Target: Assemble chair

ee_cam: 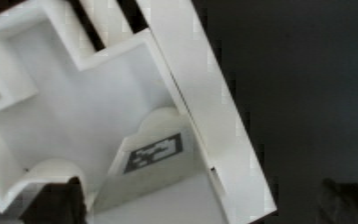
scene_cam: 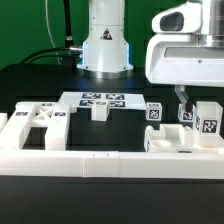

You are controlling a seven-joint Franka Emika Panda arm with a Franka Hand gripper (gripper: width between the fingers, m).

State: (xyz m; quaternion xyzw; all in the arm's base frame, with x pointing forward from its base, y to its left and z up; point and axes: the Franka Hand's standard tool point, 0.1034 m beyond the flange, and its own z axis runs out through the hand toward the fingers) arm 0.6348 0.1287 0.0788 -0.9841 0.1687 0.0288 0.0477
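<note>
Low white border wall (scene_cam: 90, 160) across desk (scene_cam: 30, 85) front. Beyond it, fingers (ee_cam: 51, 200) spread wide, holding nothing, straddling tagged chair part (ee_cam: 158, 150). Tagged block (scene_cam: 153, 112) just beside fingers. X-braced seat (scene_cam: 38, 120) well apart from fingers, toward exterior view's left.

Readable text: none | Signs: black-and-white square tags (scene_cam: 154, 112) on chair blocks (scene_cam: 203, 108) and marker board (scene_cam: 72, 100) | patterns, no lettering

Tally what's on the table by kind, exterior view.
Seat: 1
Smaller chair parts: 5 (right-hand cluster overlaps, so this count is uncertain)
Marker board: 1
Border wall: 1
Total: 8
</note>
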